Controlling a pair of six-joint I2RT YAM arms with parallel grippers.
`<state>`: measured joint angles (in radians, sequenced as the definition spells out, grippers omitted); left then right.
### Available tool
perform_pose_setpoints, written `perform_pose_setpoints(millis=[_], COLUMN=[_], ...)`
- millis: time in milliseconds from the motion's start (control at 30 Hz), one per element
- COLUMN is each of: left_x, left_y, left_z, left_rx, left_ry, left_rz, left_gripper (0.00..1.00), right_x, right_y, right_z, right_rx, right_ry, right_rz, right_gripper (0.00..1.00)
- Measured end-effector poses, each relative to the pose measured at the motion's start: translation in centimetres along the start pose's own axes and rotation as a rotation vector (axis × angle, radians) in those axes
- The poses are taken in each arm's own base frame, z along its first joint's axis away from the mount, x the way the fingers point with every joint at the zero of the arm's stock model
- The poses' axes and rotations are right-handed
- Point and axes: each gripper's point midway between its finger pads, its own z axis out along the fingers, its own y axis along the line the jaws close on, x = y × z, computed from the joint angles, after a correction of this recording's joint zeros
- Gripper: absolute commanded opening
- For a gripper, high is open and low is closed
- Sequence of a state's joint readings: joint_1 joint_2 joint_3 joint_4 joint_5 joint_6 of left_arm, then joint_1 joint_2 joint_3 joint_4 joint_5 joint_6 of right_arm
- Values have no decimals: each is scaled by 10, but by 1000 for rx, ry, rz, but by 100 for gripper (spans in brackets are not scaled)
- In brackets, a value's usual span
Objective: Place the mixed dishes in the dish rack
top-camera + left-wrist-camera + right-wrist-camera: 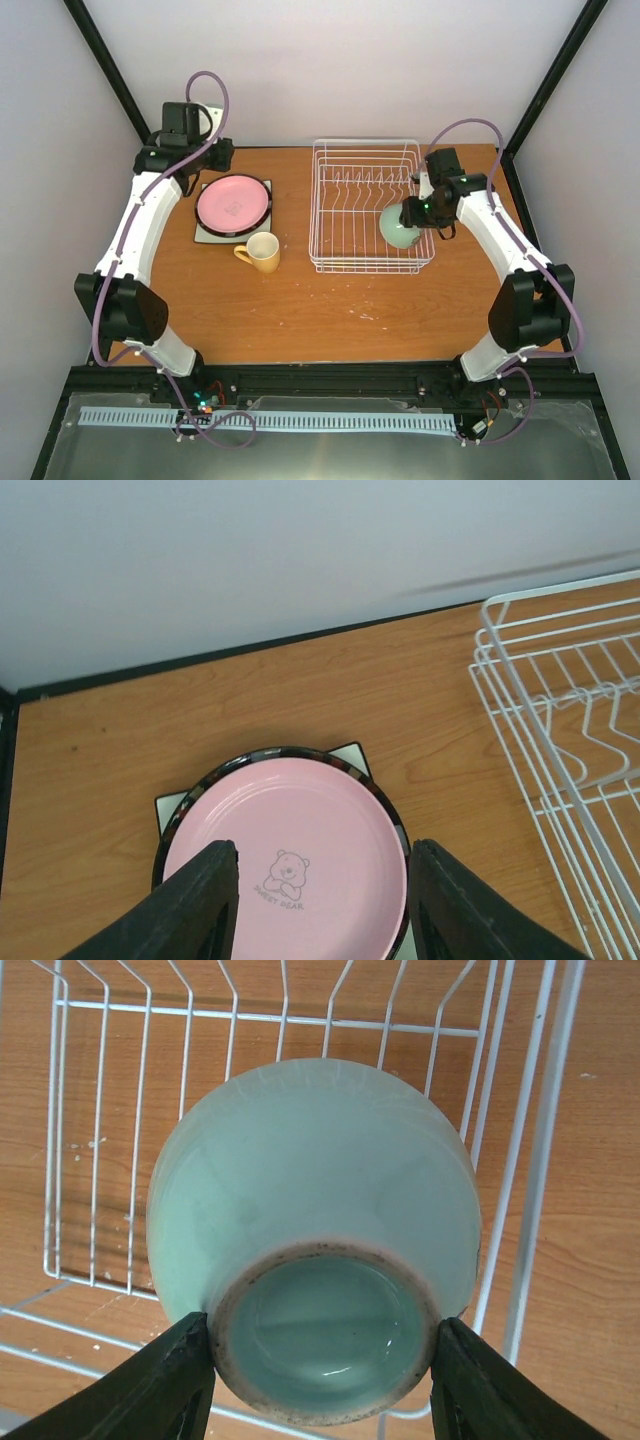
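The pink plate lies on the black-rimmed plate, which lies on the square off-white plate at the back left. The yellow mug stands just in front of them. My left gripper is open and empty above the pink plate, its fingers either side of the bear print. My right gripper is shut on the foot ring of the pale-green bowl, held bottom-up inside the white dish rack at its right front. The mint-green plate is not in view.
The rack's prong row runs across its back half and holds nothing. The rack's left wall stands right of the plate stack. Side walls and black frame posts close in the table.
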<state>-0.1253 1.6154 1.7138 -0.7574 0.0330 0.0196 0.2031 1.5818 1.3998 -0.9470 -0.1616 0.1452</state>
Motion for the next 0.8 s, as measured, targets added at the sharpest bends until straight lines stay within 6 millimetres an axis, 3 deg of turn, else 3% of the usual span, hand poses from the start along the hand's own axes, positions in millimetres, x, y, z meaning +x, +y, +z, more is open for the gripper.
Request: perform_pose_setpoints(millis=[133,233,500,800], left_x=[-6,3,90,144], left_y=[-13,-23,-62,-71], left_z=[-12,-10,-12,-34], left_rx=[64,97,212,256], left_ry=[-28,-7,199,301], left_rz=[71,124,274,316], left_gripper=[47,46,47,48], right_x=[-2,-3,-8,-3], right_y=[-2,-4,-10,-20], right_z=[18,30,58,86], right_rx=[12,18,39,95], right_ry=[19,24,33,78], right_rz=[-10,-12,-12,-29], right_gripper=[3,3,3,3])
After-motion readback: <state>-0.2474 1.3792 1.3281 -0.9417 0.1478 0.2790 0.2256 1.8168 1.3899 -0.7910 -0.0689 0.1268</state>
